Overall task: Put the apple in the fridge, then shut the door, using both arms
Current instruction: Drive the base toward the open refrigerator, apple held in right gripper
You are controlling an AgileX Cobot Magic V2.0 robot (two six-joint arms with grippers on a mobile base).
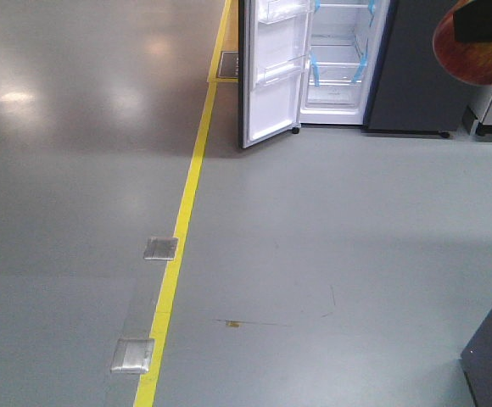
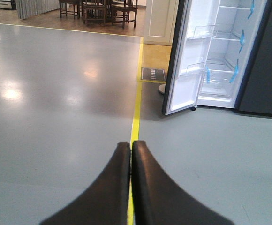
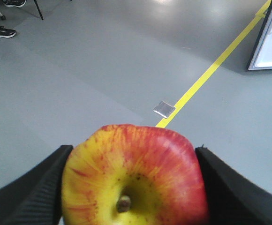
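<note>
No readable text is showing. A dark floor mat (image 2: 153,74) is bearing pale lettering, too blurred to read.

Glossy, waxy-looking skin on the apple (image 3: 133,180), red streaked over yellow, finely speckled, with a dull brown stem pit. Matt black plastic on the right pincer (image 3: 132,187), fingers (image 3: 35,199) finely ribbed on the inner faces. Same matt black on the left pincer (image 2: 131,152), smooth there, with a faint sheen. Smooth grey floor (image 2: 56,93), semi-gloss, mirroring lamps in soft patches. Flat yellow line (image 1: 192,170), duller than the floor. Brushed metal plates (image 1: 160,248) at the line's left edge. Smooth dark grey-blue shell on the fridge (image 1: 411,76), low sheen. Glossy white plastic lining on the door (image 1: 267,114), clear plastic bins (image 1: 278,69), strips of blue tape (image 1: 314,66). Dark wooden chairs (image 2: 98,8) at the floor's far edge.
</note>
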